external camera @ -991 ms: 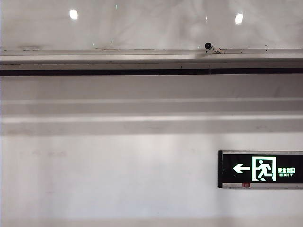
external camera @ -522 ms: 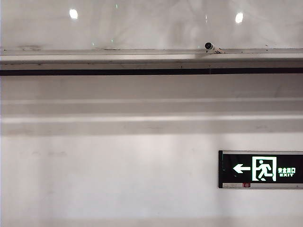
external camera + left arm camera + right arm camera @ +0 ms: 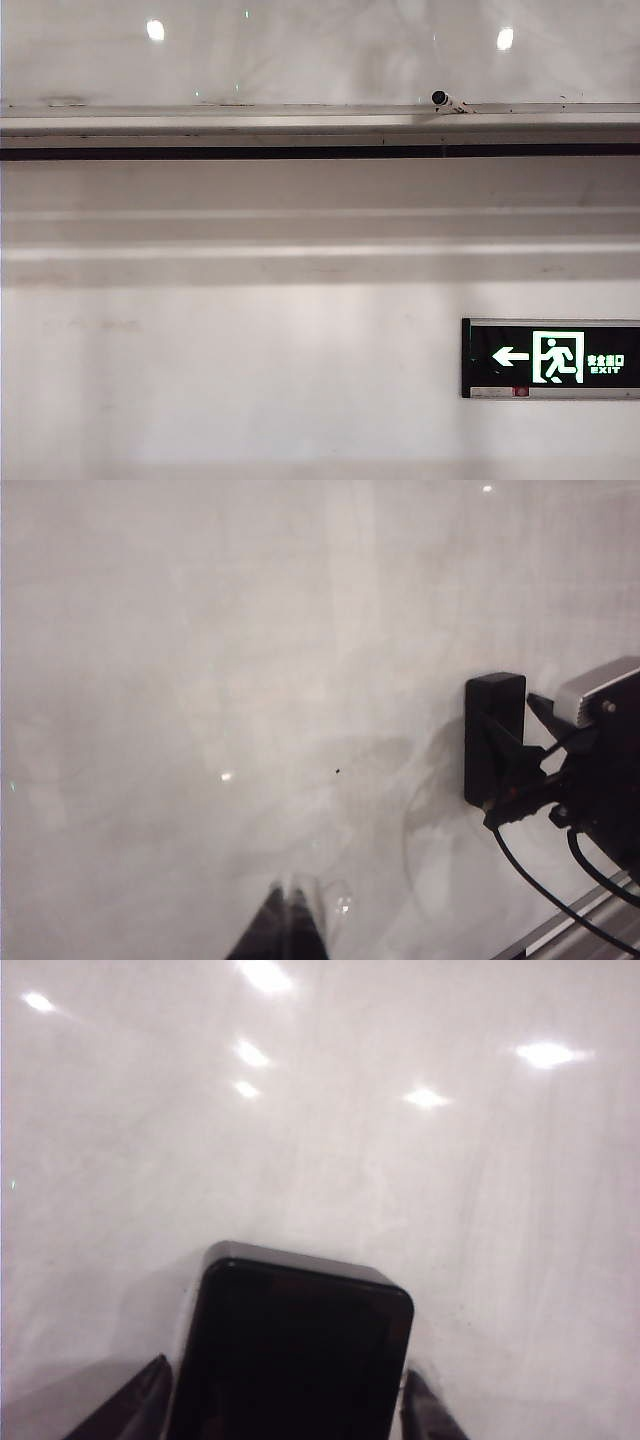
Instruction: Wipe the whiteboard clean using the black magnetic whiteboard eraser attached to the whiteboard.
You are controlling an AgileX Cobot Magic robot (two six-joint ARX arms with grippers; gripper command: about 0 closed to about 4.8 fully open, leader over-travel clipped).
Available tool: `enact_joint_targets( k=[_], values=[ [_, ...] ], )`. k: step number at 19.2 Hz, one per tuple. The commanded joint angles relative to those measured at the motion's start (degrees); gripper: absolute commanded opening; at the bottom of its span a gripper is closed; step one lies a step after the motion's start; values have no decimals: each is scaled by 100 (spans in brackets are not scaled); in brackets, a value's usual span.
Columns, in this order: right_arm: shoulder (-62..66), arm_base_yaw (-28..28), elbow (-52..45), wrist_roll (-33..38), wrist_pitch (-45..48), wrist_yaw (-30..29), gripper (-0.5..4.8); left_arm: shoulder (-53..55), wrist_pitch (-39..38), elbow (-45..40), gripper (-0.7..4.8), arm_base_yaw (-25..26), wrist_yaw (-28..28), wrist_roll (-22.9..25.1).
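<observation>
Wiping step: right hand (image 3: 290, 1415) straddles black rectangular eraser (image 3: 292, 1345) against glossy whiteboard (image 3: 320, 1140), grip unclear; left hand (image 3: 290, 920) clenched empty; next, sweep across grey smears.

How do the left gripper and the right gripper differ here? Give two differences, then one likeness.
The left gripper is shut and empty; the right gripper has its fingers either side of the black eraser, grip unclear. The left gripper faces bare whiteboard, apart from the eraser; the right gripper is at it. Both point at the whiteboard.
</observation>
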Motion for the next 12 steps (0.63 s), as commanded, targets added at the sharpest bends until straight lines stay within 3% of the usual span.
enact_joint_targets(
  k=[1,6,7,8,9,12],
  values=[
    [-39,-2,33,9,39,-15,297,-33,13,17,-6,-2,33,-37],
    [-138,2,33,7,-125,125,306,-35,-59,17,-6,-2,33,-37],
    [-343,63,33,-9,-225,129,250,-76,-98,17,-6,-2,98,-37],
    [-516,175,33,-52,-413,127,157,-105,-138,20,-6,-2,208,-68],
    [-903,262,33,-61,-1119,74,-14,-205,-339,20,-6,-2,310,-149],
    [-1888,382,22,645,-3067,-273,-1,-474,-1325,20,-6,-2,391,-269]
  ],
)
